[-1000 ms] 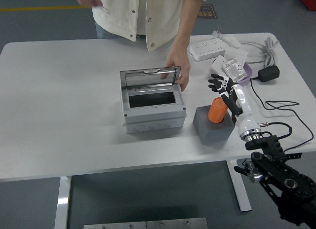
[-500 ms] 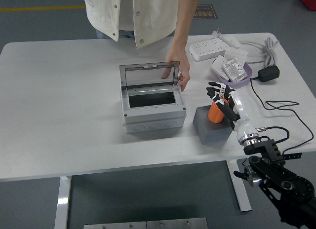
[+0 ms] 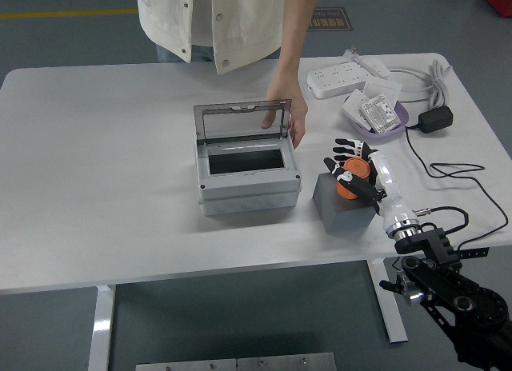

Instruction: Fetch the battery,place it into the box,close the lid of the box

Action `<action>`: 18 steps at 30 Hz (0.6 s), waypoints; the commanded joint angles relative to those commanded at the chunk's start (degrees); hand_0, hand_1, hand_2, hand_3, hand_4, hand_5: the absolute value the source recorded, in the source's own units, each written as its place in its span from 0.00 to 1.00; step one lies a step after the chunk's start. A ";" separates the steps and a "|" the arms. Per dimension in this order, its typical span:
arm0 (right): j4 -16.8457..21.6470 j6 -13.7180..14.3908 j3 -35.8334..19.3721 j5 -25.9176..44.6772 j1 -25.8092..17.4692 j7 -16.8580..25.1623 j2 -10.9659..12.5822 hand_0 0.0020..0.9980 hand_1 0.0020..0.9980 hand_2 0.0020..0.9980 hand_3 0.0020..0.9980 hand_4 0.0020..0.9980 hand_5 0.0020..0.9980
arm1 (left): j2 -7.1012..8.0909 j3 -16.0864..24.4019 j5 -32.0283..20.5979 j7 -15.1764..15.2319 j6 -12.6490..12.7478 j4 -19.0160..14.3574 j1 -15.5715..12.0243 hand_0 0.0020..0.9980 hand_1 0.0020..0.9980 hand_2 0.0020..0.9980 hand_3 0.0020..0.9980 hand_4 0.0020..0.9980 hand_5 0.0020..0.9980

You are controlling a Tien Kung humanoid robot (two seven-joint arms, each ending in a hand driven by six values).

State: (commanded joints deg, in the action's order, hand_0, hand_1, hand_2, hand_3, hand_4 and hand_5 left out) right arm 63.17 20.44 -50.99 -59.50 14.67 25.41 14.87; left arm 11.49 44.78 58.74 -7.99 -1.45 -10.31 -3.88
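Reaching around the orange battery, the right hand is seen still open atop the grey block near the counter's front right edge; a second earlier its fingers were spread. Beyond, the box is held open by a person's hand on the lid.
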 joint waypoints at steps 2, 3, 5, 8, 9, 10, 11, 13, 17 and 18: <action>0.02 0.10 0.12 -0.37 0.00 -0.10 0.01 0.69 0.68 0.71 0.76 0.78 0.20 | 0.00 -0.11 -0.05 0.01 0.00 0.00 0.02 0.64 0.74 0.61 0.55 0.74 0.21; 0.06 0.18 0.17 -0.56 -0.01 -0.14 0.01 0.69 0.68 0.71 0.76 0.78 0.20 | 0.00 -0.20 -0.11 0.01 -0.01 0.00 0.04 0.64 0.74 0.61 0.55 0.74 0.21; 0.13 0.30 0.25 -0.72 0.01 -0.15 0.02 0.67 0.68 0.71 0.76 0.72 0.13 | 0.01 -0.21 -0.08 0.02 -0.01 0.00 0.07 0.64 0.75 0.61 0.55 0.74 0.21; 0.21 0.56 0.43 -0.72 0.14 -0.05 0.07 0.67 0.68 0.71 0.76 0.72 0.13 | 0.03 -0.18 0.03 0.01 -0.02 0.00 0.16 0.64 0.75 0.61 0.55 0.74 0.21; 0.23 0.65 0.48 -0.66 0.18 0.02 0.09 0.67 0.68 0.71 0.76 0.72 0.13 | 0.05 -0.23 -0.01 0.02 -0.02 0.00 0.20 0.64 0.75 0.61 0.55 0.74 0.21; 0.25 0.72 0.53 -0.60 0.20 0.07 0.11 0.66 0.67 0.71 0.76 0.71 0.09 | 0.06 -0.29 -0.06 0.03 -0.02 0.00 0.23 0.64 0.75 0.61 0.55 0.74 0.21; 0.27 0.79 0.59 -0.50 0.23 0.12 0.12 0.66 0.67 0.71 0.76 0.71 0.09 | 0.07 -0.41 -0.19 0.07 -0.01 0.00 0.26 0.64 0.75 0.61 0.55 0.74 0.21; 0.32 0.87 0.72 -0.18 0.30 0.23 0.17 0.66 0.67 0.71 0.76 0.71 0.09 | 0.07 -0.47 -0.23 0.08 0.00 0.00 0.31 0.64 0.75 0.61 0.55 0.74 0.21; 0.44 0.86 0.96 0.85 0.38 0.41 0.23 0.57 0.65 0.68 0.69 0.69 0.11 | 0.00 -0.73 -0.36 0.11 0.01 0.00 0.41 0.64 0.75 0.61 0.55 0.74 0.21; 0.45 0.83 1.03 1.08 0.39 0.44 0.24 0.57 0.65 0.68 0.69 0.69 0.11 | -0.01 -0.85 -0.45 0.13 0.01 0.00 0.43 0.64 0.75 0.61 0.55 0.74 0.21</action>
State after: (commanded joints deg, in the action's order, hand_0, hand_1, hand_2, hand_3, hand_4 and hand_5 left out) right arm 63.62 21.27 -49.96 -58.42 15.07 25.85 15.11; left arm 11.48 43.92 58.29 -7.86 -1.44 -10.31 -3.45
